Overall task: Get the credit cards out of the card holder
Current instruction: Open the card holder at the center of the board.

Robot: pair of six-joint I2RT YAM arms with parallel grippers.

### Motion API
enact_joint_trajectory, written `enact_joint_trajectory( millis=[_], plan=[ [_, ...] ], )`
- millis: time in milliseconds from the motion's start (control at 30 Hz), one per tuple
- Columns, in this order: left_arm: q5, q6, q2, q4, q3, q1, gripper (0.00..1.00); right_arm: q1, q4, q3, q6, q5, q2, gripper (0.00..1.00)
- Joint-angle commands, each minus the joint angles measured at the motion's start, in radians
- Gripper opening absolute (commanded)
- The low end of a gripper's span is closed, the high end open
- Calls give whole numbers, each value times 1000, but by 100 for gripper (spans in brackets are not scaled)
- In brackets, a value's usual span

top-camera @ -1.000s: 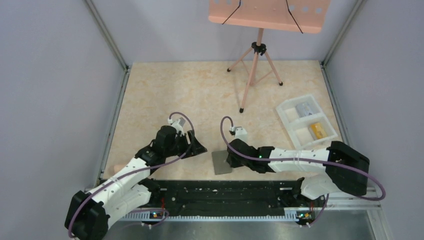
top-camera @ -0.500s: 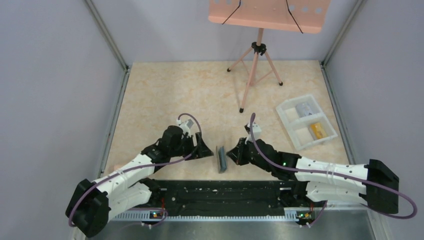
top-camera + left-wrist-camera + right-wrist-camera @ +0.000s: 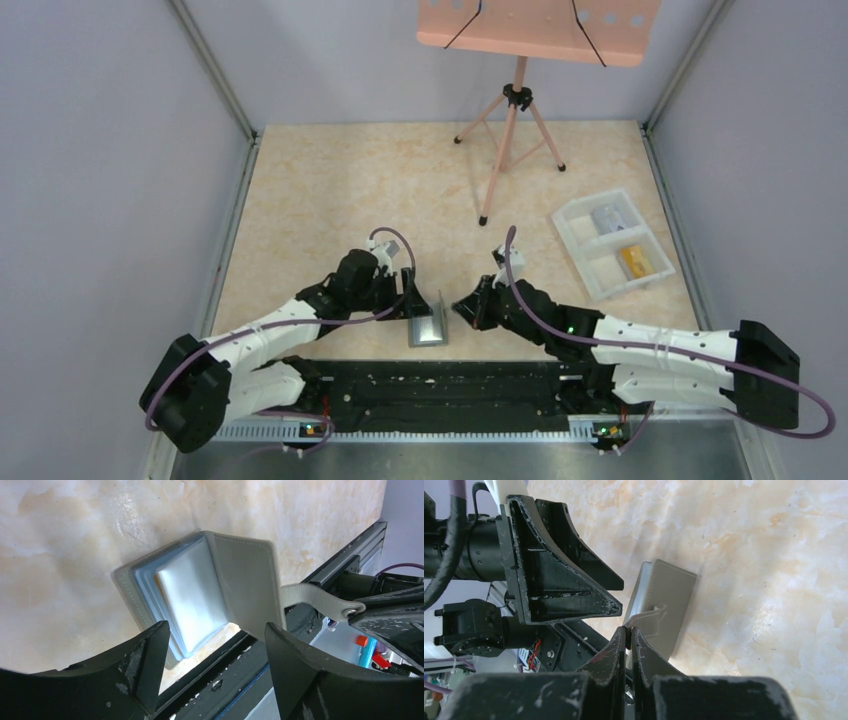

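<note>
One claw (image 3: 627, 629) at card holder (image 3: 670, 596) edge

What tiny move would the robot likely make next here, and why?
Probably lower the open left gripper onto the pale card showing in the card holder pocket, then pinch its edge. The right gripper is shut on the snap tab, holding the flap open, so the card looks reachable.

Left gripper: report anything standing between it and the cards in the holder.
Nothing visible. The card holder lies open under the open left gripper, credit cards exposed in its pockets; the right gripper pinches the snap tab, holding the flap up.
</note>
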Motion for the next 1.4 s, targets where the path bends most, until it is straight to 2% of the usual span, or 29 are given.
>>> enact_joint_trajectory(
  millis=[0,200,500,667,867,1033,1367],
  plan=[
    [0,24,24,58,31,-9,73,11,-19,-4,8,49,-42,0],
    [-9,25,39,59,35,-11,70,9,-109,-36,28,119,-99,0],
    [-114,33,23,-23,46,-11,68,-14,-282,-132,141,198,-148,0],
    [-112,27,40,-20,40,-11,62,-25,-289,-185,173,197,-160,0],
    [-103,28,60,-2,34,-13,57,-42,-324,-162,151,224,-163,0],
    [-81,32,76,34,24,-12,56,-106,-307,-169,109,198,-160,0],
    [-42,17,160,116,8,-13,54,-131,-303,-197,128,182,-151,0]
  ],
)
